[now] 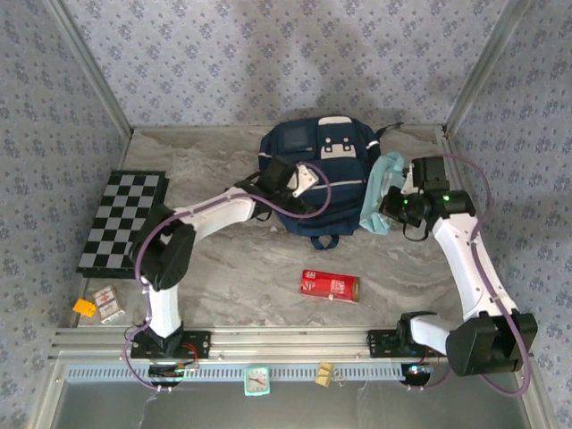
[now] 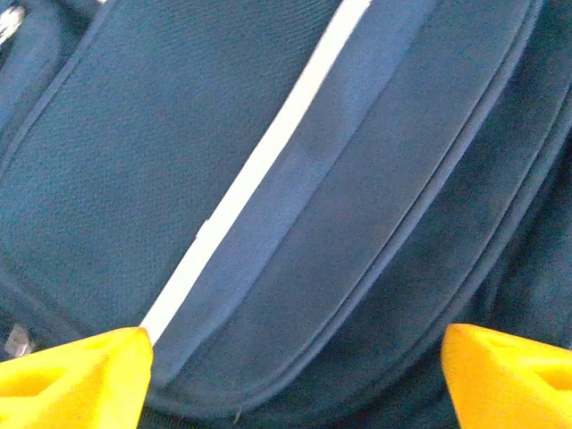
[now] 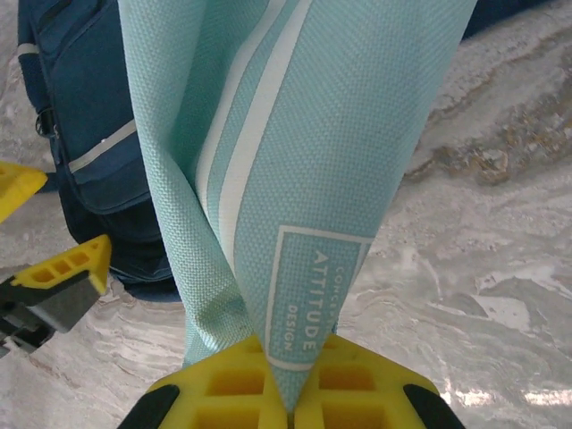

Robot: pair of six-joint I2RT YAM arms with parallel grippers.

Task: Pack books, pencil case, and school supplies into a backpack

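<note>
The navy backpack [image 1: 335, 170] lies flat at the back of the table, white stripe [image 2: 259, 170] across its front. My left gripper [image 1: 299, 179] hovers over its near left part, open, with its yellow fingertips [image 2: 80, 375] wide apart and only fabric between them. My right gripper [image 1: 393, 207] sits at the backpack's right edge, shut on one end of the pale blue pencil case [image 3: 295, 161], which hangs pinched between the yellow fingers [image 3: 223, 384]. The red box of school supplies [image 1: 329, 285] lies on the table in front of the backpack. The books are out of view.
A black-and-white chessboard [image 1: 122, 221] lies at the left. Small cards and an orange piece [image 1: 85, 307] sit near the front left corner. A small teal clock [image 1: 257, 381] and a yellow item [image 1: 324, 374] rest on the front rail. Walls close in the table.
</note>
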